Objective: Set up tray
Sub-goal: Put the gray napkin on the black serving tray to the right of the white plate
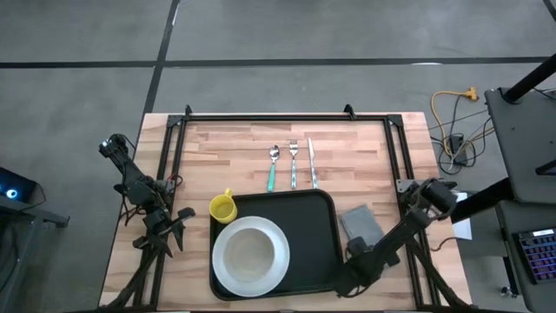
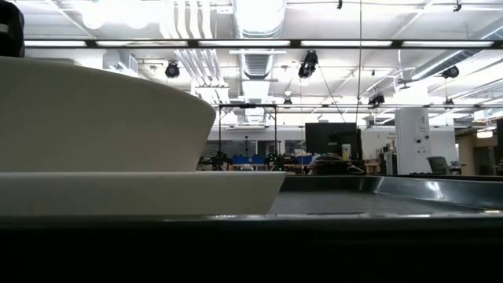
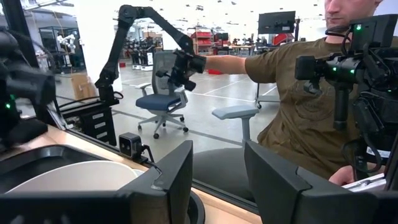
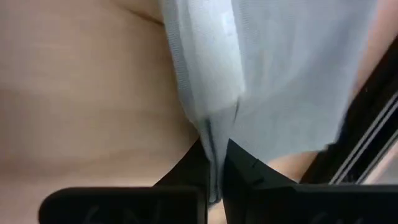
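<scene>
While pinched, soft grey napkin (image 4: 273, 74) folds | right gripper (image 4: 214, 168) | wooden table (image 1: 234, 152)

Bright overhead lighting, blurred close-ups

I work in a big robot lab, like a wide open workshop hall. In the low view, long ceiling lights (image 2: 259, 43) and fat silver pipes (image 2: 192, 47) fill the top of the picture, and black machines (image 2: 334, 141) stand at the far middle. In my left wrist view, another black robot arm (image 3: 146, 37) reaches across the upper left, an office chair (image 3: 163, 99) stands on the shiny grey floor (image 3: 217, 118), and a person in a brown shirt (image 3: 305, 99) sits at the right. In the high view, orange cables (image 1: 453, 117) lie on the floor at the upper right.
</scene>
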